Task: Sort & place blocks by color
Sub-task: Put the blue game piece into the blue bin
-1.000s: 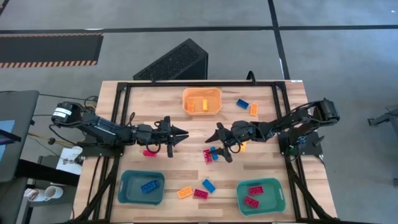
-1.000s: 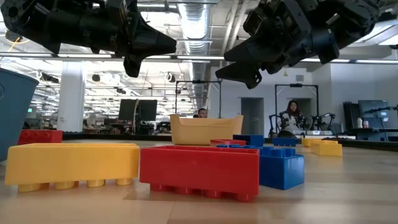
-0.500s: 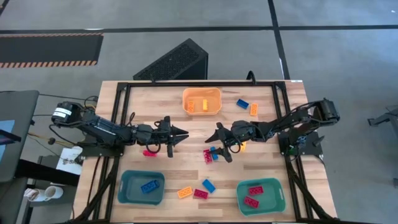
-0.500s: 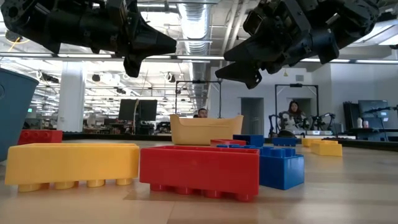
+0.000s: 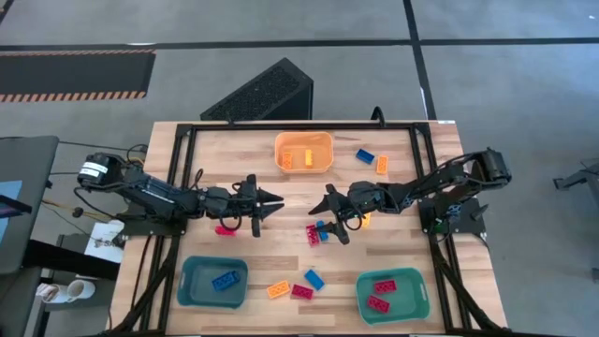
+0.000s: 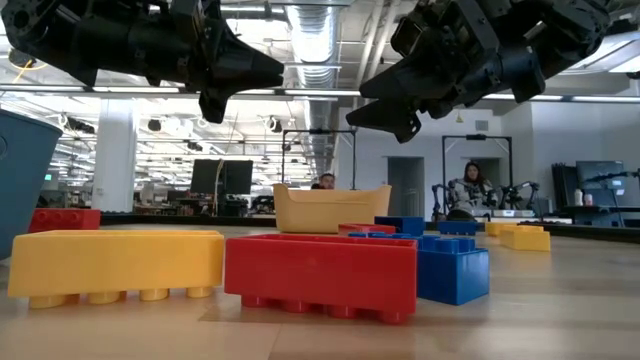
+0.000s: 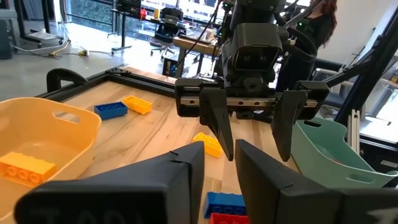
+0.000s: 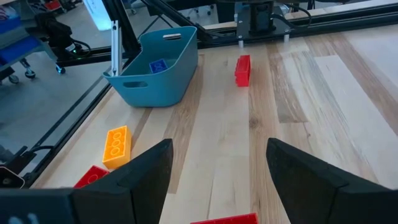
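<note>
Two matte dark arms over a pale planked wooden table (image 5: 402, 150), tips facing each other above its middle. Left gripper (image 5: 270, 202) raised off the wood, its wedge-shaped fingers (image 7: 186, 168) parted only by a narrow gap, nothing held. Right gripper (image 5: 328, 199) likewise raised, its flat tapering fingers (image 8: 152, 165) spread wide, empty.

Just below and beside the right jaws, a tight cluster of glossy studded blocks (image 5: 318, 231), red and blue, with a yellow one close by. Behind and below the left jaws, a lone red brick (image 5: 225, 229) flat on the wood. Far ahead of both jaws, a smooth orange bin (image 5: 303, 152) with rounded corners, yellow-orange bricks inside; a blue and an orange brick lying loose beside it. Toward the near edge, well apart from both jaws, two teal bins: left one (image 5: 213, 282) with a blue brick, right one (image 5: 392, 294) with red bricks; between them loose orange, red and blue bricks (image 5: 299, 285).
</note>
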`<control>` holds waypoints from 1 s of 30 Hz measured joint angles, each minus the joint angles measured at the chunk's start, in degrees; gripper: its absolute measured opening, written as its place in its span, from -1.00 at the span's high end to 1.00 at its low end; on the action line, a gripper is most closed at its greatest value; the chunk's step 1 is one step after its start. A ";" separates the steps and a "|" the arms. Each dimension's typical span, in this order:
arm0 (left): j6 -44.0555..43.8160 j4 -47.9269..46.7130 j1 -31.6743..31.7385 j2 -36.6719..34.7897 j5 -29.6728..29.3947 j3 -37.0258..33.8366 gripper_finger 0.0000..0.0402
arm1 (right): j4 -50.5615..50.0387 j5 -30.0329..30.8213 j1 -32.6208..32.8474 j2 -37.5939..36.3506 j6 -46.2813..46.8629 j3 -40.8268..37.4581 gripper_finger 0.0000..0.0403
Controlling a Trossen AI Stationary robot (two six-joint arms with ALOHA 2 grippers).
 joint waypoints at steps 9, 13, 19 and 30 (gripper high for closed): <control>0.02 -0.02 0.00 0.00 -0.01 0.00 0.36 | 0.00 0.00 0.00 0.00 -0.03 0.00 -0.39; 0.00 0.00 0.00 0.00 0.11 0.00 0.30 | 0.00 0.00 0.00 0.00 -0.11 0.00 -0.39; -1.01 -0.04 0.00 0.00 1.85 0.00 0.25 | -0.35 -0.04 -0.01 -0.39 -0.11 0.00 -0.39; -4.36 -19.44 -0.06 -3.50 7.86 5.98 0.22 | -9.77 -6.07 0.42 -13.50 -1.55 0.03 -0.39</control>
